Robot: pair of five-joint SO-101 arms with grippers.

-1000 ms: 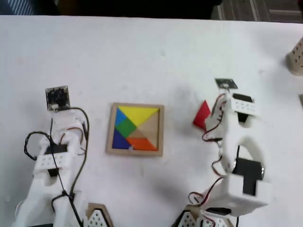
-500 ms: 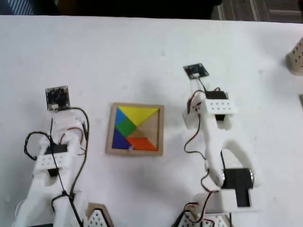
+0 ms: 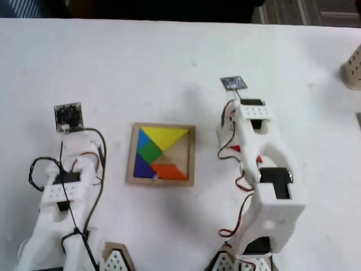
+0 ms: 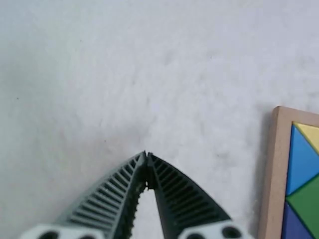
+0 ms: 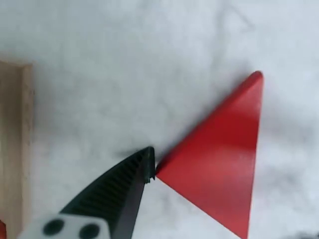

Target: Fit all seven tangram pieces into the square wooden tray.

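At table centre, the tray [image 3: 161, 182] is seen lying flat. Seated in it are a yellow piece [image 3: 164, 135] at 12 o'clock, a blue piece [image 3: 144, 138] at 10, a green piece [image 3: 149, 151] left of centre, a dark blue piece [image 3: 141, 166] at 7 and an orange piece [image 3: 169, 171] at 5. A wood-coloured patch [image 3: 179, 148] shows at 3.

At 3 o'clock of the tray, apart from its rim, the red triangle [image 5: 219, 164] lies flat on the white table [image 3: 169, 62]. In the high view it is largely covered by the right arm [image 3: 271, 192]. The right gripper [image 5: 149, 164] is held low beside it, jaws parted, with one fingertip [image 5: 142, 169] touching a corner of the triangle.

At 9 o'clock of the tray, the left gripper [image 4: 145, 162] is held over bare table, jaws clenched tip to tip, nothing gripped.
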